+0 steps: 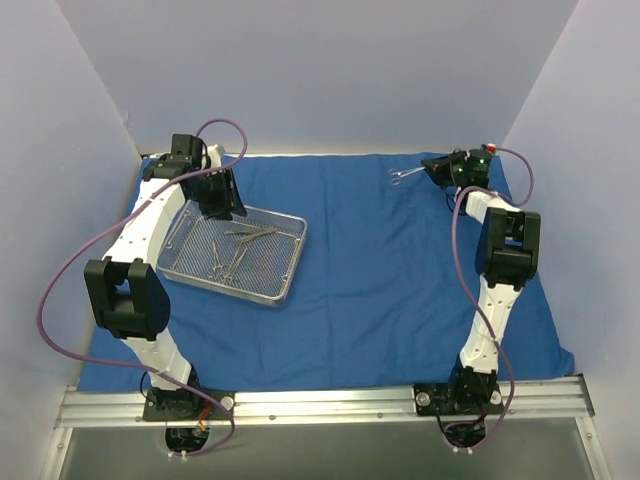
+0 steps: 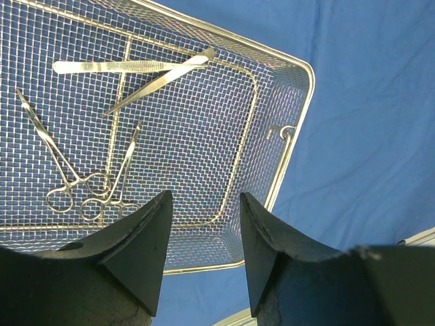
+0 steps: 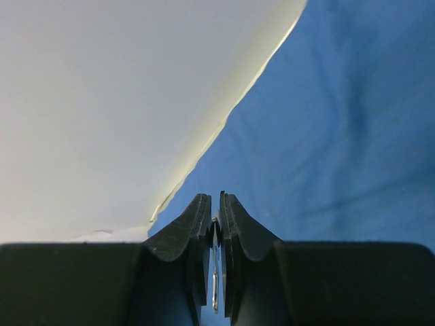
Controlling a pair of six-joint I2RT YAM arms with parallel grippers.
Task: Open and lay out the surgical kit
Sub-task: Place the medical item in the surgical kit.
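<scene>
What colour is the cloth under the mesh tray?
Royal blue cloth; clearest in the top view.

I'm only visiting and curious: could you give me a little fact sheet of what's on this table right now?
Cloth: blue, spread open under everything
Tray: wire mesh, on the cloth's left part
In tray: two tweezers, crossed; two ring-handled clamps
Left gripper: open, empty, over the tray
Right gripper: shut on a ring-handled instrument, at the cloth's far right
</scene>
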